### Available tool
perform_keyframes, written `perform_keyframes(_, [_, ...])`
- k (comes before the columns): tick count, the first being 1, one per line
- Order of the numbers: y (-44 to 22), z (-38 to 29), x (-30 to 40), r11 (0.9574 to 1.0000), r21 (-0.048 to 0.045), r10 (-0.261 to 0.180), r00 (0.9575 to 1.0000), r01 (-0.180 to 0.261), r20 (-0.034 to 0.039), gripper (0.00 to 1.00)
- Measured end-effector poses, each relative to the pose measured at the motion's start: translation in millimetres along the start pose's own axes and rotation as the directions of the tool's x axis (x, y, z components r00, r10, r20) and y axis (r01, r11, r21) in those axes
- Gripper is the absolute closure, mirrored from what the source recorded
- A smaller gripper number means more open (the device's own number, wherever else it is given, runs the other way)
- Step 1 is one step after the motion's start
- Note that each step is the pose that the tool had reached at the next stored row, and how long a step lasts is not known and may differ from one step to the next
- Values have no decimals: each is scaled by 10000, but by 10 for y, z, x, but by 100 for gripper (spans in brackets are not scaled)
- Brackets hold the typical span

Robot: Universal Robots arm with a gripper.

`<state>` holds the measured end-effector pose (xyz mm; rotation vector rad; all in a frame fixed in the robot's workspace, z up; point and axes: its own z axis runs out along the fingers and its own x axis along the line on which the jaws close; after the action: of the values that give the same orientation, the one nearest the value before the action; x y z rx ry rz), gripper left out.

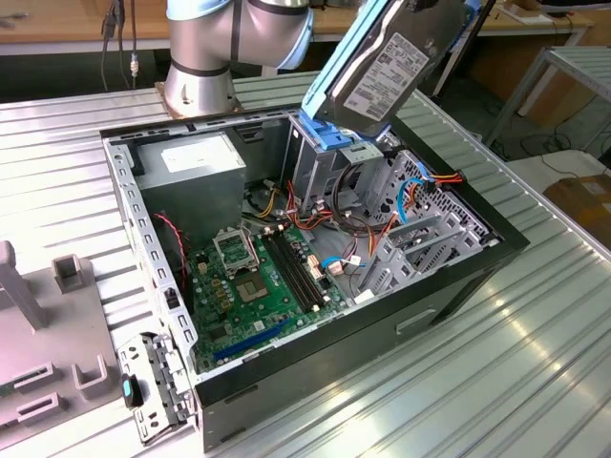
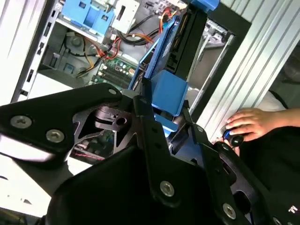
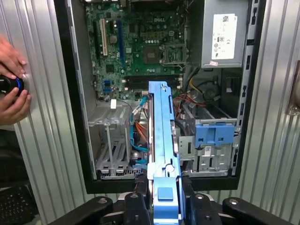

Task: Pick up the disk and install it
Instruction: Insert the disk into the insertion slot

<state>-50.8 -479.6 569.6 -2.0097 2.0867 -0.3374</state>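
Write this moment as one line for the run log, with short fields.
gripper: shut on disk | disk: tilted, over open computer case | installed: not yet | person's hand: beside case

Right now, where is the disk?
In the exterior view the disk hangs tilted at the top, above the open computer case, its lower end just over the drive cage. The tool grips its other end.
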Motion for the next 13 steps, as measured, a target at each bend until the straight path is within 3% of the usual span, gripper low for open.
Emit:
perform_keyframes(2, [-3,2,49,9991,420,-8,10000,7,19,63])
perform_keyframes(3, [-3,4,79,9975,703,-13,10000,11,32,63])
perform_keyframes(4, [-3,4,89,9959,903,-22,10000,18,43,63])
perform_keyframes(5, [-3,4,90,9906,1370,-57,10000,47,70,63])
perform_keyframes(6, [0,19,110,9867,1627,-78,9999,63,86,63])
perform_keyframes(7, [23,111,276,9852,1714,-79,9999,63,87,63])
perform_keyframes(8, [23,125,355,9804,1969,-90,9999,69,102,63])
perform_keyframes(9, [24,134,388,9767,2144,-94,9999,69,107,63])
perform_keyframes(10, [25,141,390,9655,2604,-99,9999,64,122,63])
perform_keyframes(11, [28,156,407,9597,2808,-104,9999,65,126,63])
perform_keyframes(12, [54,241,498,9591,2829,-101,9999,61,130,63])
perform_keyframes(13, [64,271,515,9591,2829,-100,9999,59,133,63])
